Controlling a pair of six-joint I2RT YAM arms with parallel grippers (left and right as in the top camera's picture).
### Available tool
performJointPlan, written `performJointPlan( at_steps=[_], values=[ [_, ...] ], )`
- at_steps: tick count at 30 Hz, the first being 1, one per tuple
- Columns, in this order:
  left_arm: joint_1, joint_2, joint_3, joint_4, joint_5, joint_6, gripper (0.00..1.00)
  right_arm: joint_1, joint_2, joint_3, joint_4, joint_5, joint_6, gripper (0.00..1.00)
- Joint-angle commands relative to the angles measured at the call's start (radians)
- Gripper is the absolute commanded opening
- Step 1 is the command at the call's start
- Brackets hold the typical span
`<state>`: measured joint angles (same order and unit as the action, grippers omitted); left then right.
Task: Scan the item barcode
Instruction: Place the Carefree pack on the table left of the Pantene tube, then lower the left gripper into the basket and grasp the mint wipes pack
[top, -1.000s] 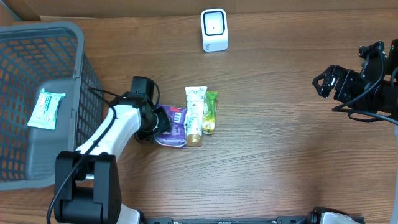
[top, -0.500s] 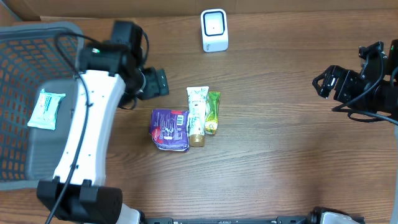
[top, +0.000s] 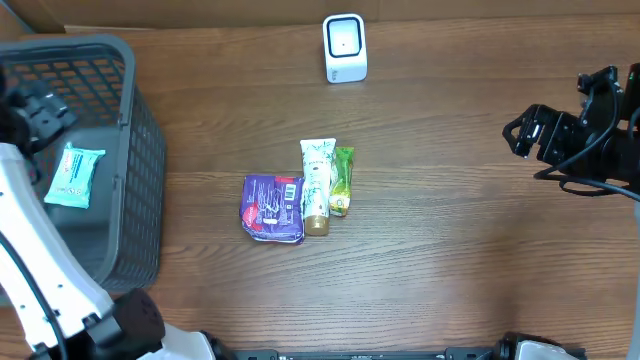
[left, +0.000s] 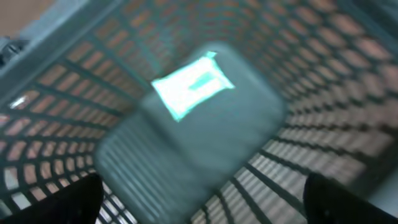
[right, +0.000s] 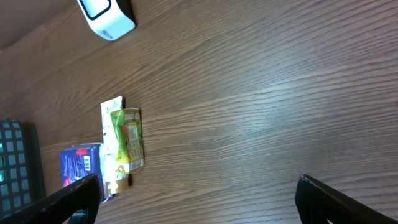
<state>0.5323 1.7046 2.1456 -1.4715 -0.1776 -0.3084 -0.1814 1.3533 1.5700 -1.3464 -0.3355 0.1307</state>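
**Wide open and empty-handed on both sides**

Mid-table: purple pack (top: 272, 208) touching a white tube (top: 316, 185), green sachet (top: 341, 180) against the tube's other side. Right gripper (top: 520, 135) hovers well off to the right, fingers apart. Left gripper (top: 48, 108) hangs over the basket (top: 145, 180), fingers spread, teal pack (top: 75, 175) inside. Scanner (top: 345, 47) stands at the far edge.

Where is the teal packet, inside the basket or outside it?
Inside: the teal packet lies flat on the basket floor, with mesh walls around it.
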Motion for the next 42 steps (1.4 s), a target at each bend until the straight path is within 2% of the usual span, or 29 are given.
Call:
performJointPlan(
  at_steps=[1,4,6,12,15,21,26,31,42],
  values=[
    [0.031,0.035,-0.101,0.090,-0.032,0.079,0.92,0.006,-0.005,0.020,0.009,0.002,-0.002,1.00],
    [0.030,0.043,-0.183,0.191,-0.089,0.076,0.96,0.006,-0.005,0.020,0.009,0.002,-0.002,1.00],
    [0.030,0.043,-0.280,0.330,-0.114,0.082,1.00,0.006,-0.005,0.020,0.010,0.002,-0.002,1.00],
    [0.030,0.043,-0.491,0.672,-0.011,0.299,1.00,0.006,-0.005,0.020,0.009,0.002,-0.002,1.00],
    [0.030,0.043,-0.602,0.821,-0.005,0.407,1.00,0.006,-0.005,0.020,0.005,0.002,-0.002,1.00],
    [0.030,0.047,-0.786,1.039,-0.004,0.610,1.00,0.006,-0.005,0.020,0.004,0.002,-0.002,1.00],
    [0.031,0.089,-0.838,1.108,-0.005,0.683,1.00,0.006,-0.005,0.020,0.004,0.002,-0.002,1.00],
    [0.031,0.165,-0.837,1.115,0.047,0.678,0.98,0.006,-0.005,0.020,0.001,0.002,-0.002,1.00],
    [0.031,0.291,-0.834,1.181,0.033,0.613,0.99,0.006,-0.005,0.020,-0.015,0.002,-0.001,1.00]
  ],
)
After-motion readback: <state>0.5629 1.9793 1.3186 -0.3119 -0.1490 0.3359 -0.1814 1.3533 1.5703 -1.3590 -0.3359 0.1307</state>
